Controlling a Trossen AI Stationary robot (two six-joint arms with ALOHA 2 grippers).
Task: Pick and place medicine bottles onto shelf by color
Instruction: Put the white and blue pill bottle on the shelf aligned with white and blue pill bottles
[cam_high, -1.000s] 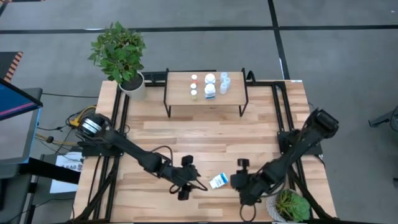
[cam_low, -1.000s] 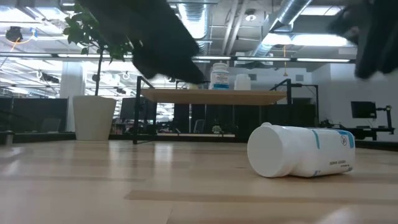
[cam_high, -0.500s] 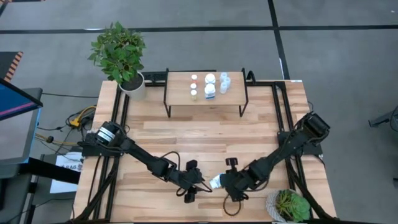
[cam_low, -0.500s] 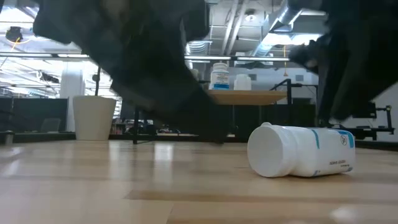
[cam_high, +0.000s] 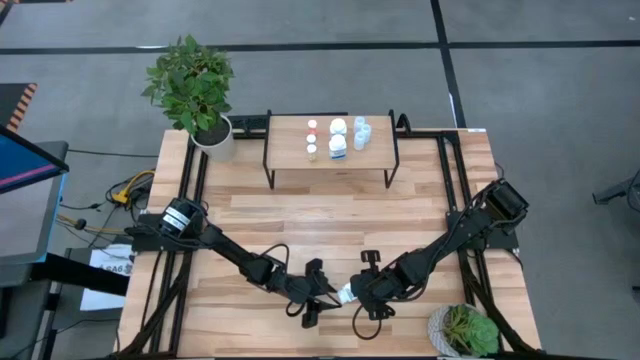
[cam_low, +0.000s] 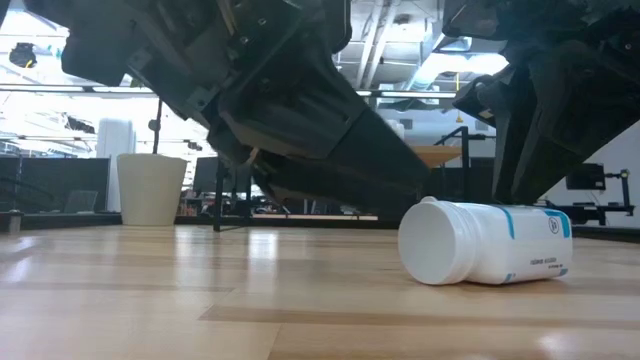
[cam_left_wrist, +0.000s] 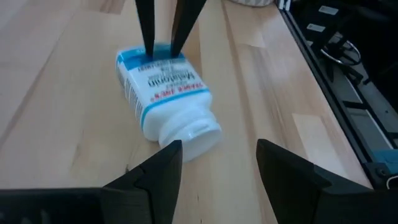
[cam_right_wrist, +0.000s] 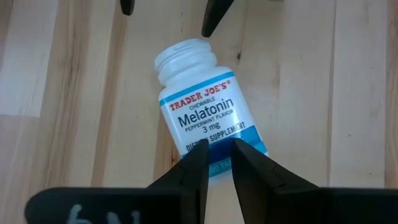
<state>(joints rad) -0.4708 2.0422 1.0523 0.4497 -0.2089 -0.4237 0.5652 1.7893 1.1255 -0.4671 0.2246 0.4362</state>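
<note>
A white medicine bottle with a blue-banded label and a white cap lies on its side on the table near the front edge. My left gripper is open, low over the table. Its fingers stand just short of the bottle's cap end, touching nothing. From the other side, my right gripper slants down over the bottle's base end, with a narrow gap between its fingers. The shelf stands at the far edge with several bottles on top. My right gripper comes from above, slanting down, with its fingertips over the blue band at the bottle's base end. I cannot tell whether they touch it. The bottle lies flat on the table.
A potted plant stands at the far left corner and a second plant at the near right corner. Bare wooden table lies between the lying bottle and the shelf.
Both arms have come down and closed in on the lying bottle. My left gripper has come from the table's left and my right gripper from its right. The bottle has kept its place.
</note>
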